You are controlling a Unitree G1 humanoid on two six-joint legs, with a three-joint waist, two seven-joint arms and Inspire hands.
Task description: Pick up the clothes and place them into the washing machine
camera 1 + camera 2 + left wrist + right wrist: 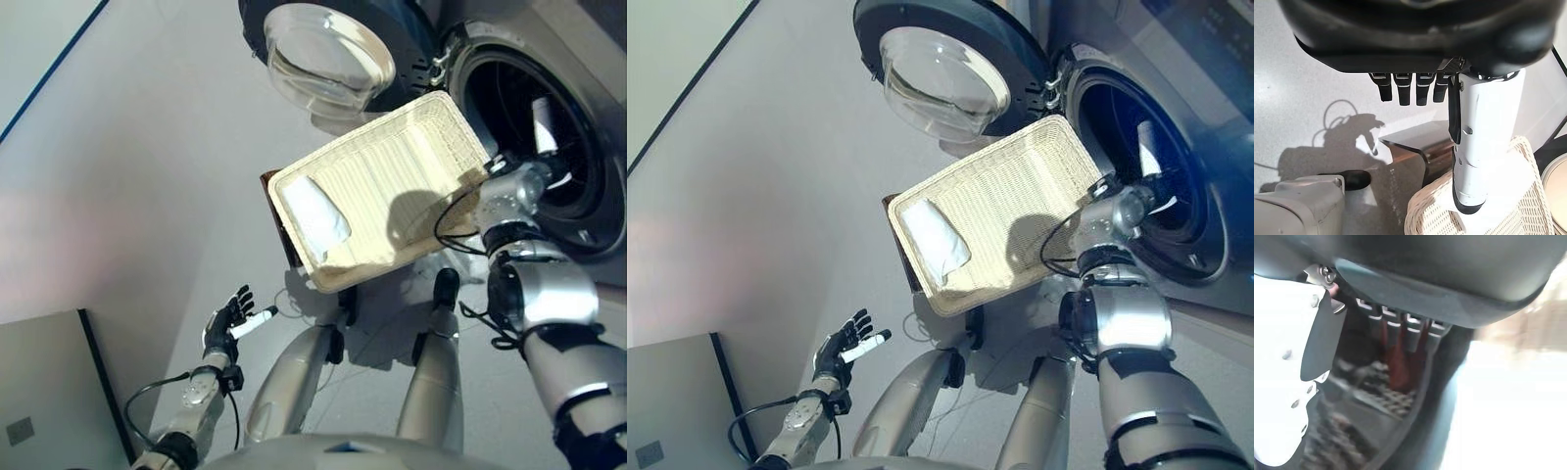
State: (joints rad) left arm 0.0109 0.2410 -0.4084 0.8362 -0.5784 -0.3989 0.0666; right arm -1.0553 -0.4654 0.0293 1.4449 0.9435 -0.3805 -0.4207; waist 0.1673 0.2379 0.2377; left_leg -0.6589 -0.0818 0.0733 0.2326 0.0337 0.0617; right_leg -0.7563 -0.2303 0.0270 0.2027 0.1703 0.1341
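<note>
While the washing machine (1176, 186) stands with its round door (940, 73) swung wide, the right arm reaches straight into the dark drum opening, and the right robot hand (1396, 333) shows up close in its wrist view, fingers (1413, 333) pointing into the drum. A reddish piece of clothing (1398, 367) sits right by those fingers against the perforated drum wall, but they are spread open, not curled around it. Just in front of the machine, a white wicker basket (411, 176) rests on a dark stand (279, 220), and one white cloth (315, 217) lies in its near-left corner. Down at the lower left, well apart from the basket, the left robot hand (227, 321) hangs over the grey floor (127, 196), fingers straight and relaxed, holding nothing.
</note>
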